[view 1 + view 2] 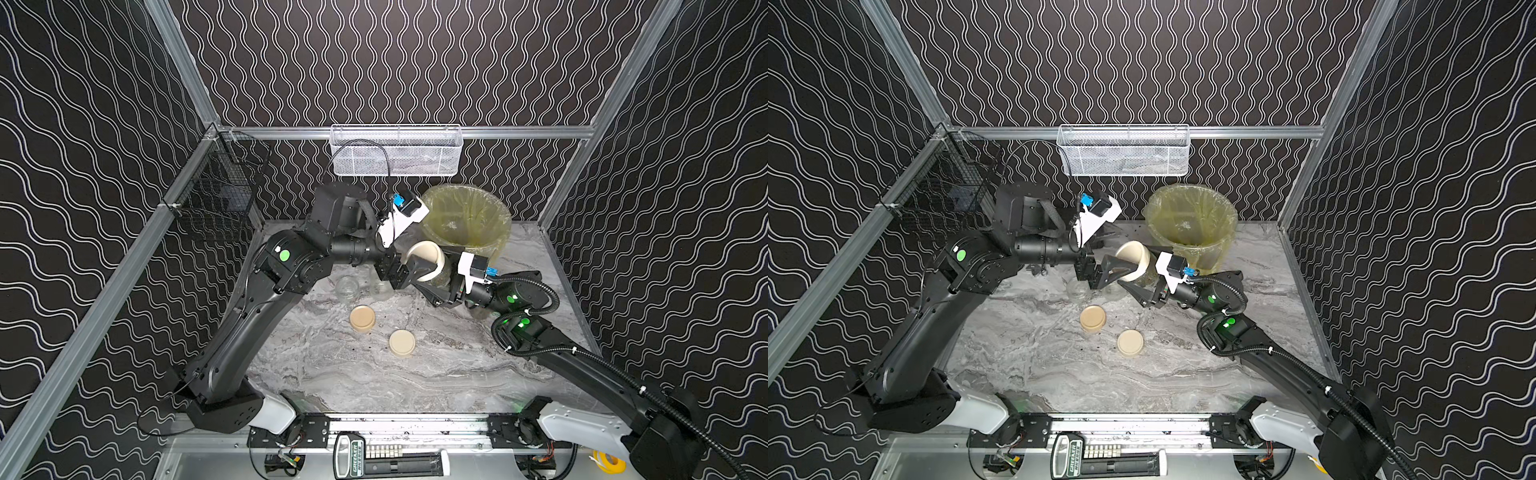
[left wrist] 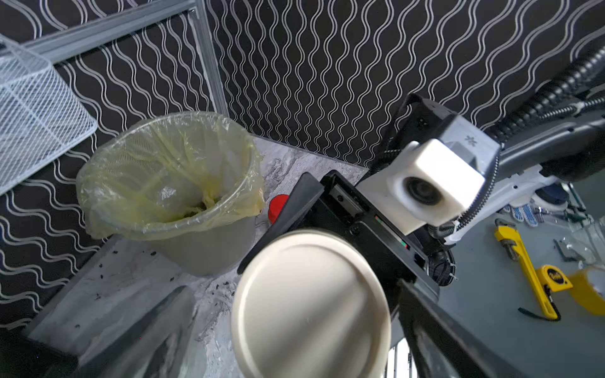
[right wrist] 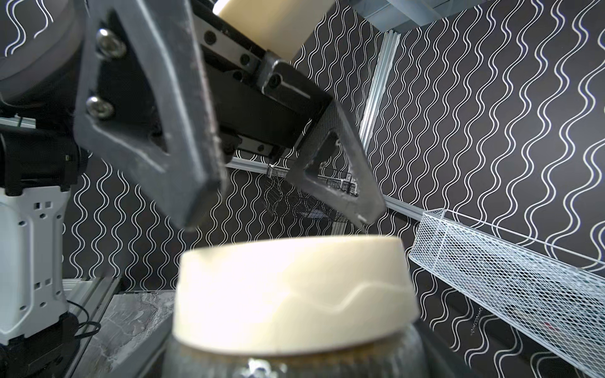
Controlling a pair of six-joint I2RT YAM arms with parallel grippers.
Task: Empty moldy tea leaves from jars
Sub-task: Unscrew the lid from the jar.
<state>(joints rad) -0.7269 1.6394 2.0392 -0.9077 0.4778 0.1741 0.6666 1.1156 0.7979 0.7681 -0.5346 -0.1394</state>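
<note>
Right wrist view: the left claw [image 3: 284,212] stands wide open, a finger on either side of the cream lid [image 3: 291,294]; I cannot tell whether they touch it. The right claw [image 1: 1144,276] grips that jar [image 3: 376,356], with dark tea leaves [image 3: 212,358] inside, tilted above the bench [image 1: 1038,365] just beside the yellow-lined bucket [image 1: 1208,249]. Two lidless jars [image 1: 347,286] and two loose lids [image 1: 362,318] sit on the bench nearby.

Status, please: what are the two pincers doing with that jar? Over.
Right pincer clamped on tilted jar, cream lid on, dark tea leaves inside. Left pincer open at the lid, not gripping. Lid between its fingers.
</note>
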